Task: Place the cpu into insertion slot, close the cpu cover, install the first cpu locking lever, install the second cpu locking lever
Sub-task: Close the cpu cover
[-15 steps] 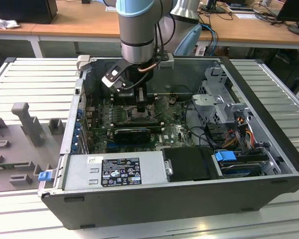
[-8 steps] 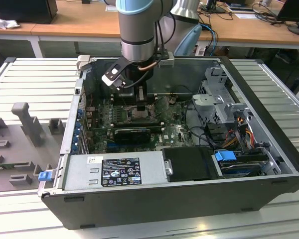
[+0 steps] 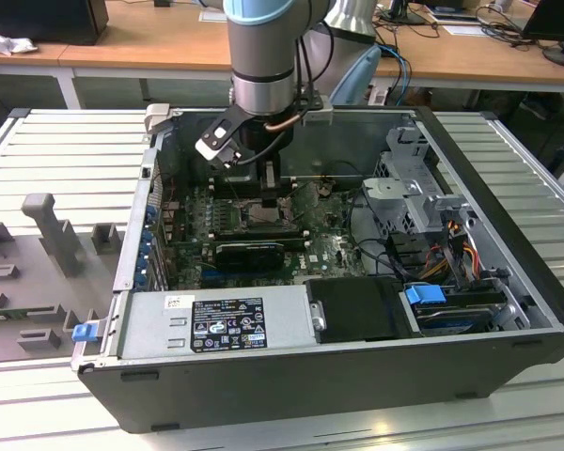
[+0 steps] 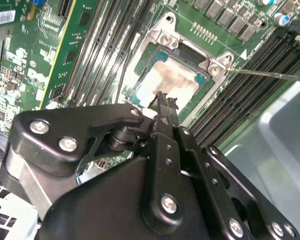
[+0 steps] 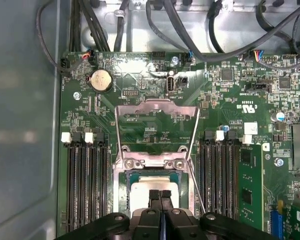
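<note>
Gripper (image 5: 160,193) with fingers (image 5: 155,196) pressed together above the cpu (image 5: 141,188) seated in the insertion slot (image 5: 127,175), cpu cover (image 5: 156,106) open.

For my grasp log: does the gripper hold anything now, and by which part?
Nothing is held. The gripper is shut with nothing between its fingers, above the cpu, which lies in the insertion slot.

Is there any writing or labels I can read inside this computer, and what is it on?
Black sticker on the power supply: print too small to read.
White sticker beside it: unreadable too.
White lettering on the motherboard: too small to make out.
White triangle printed by the insertion slot: a mark, no words.
</note>
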Controlling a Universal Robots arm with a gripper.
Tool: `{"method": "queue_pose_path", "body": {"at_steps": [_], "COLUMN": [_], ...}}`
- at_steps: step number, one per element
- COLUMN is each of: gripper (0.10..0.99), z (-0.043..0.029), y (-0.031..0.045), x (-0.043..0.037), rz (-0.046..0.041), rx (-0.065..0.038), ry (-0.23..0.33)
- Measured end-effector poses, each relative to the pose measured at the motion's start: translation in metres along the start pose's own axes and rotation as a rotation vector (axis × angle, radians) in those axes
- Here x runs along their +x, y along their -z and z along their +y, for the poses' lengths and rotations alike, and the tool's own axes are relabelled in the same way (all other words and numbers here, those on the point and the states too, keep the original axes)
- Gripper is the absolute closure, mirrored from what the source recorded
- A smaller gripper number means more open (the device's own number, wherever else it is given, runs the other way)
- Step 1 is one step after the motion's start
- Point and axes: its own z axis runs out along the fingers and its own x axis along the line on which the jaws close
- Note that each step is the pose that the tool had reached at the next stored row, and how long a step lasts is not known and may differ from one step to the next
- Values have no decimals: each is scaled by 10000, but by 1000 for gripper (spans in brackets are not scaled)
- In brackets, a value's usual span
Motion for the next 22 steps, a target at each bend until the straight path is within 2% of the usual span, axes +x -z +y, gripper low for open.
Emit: {"method": "queue_pose_path", "body": {"at_steps": [2, 4, 5, 10, 14, 22], "gripper": [980, 980, 980, 980, 980, 980], "z": [5, 16, 19, 42, 116, 191], "y": [56, 191, 222, 220, 213, 207], "x": [0, -2, -2, -3, -2, -1], "rz": [2, 1, 1, 1, 1, 0], "rx": [-2, -2, -1, -2, -1, 8], "ry": [-2, -6, -6, -16, -16, -17]}}
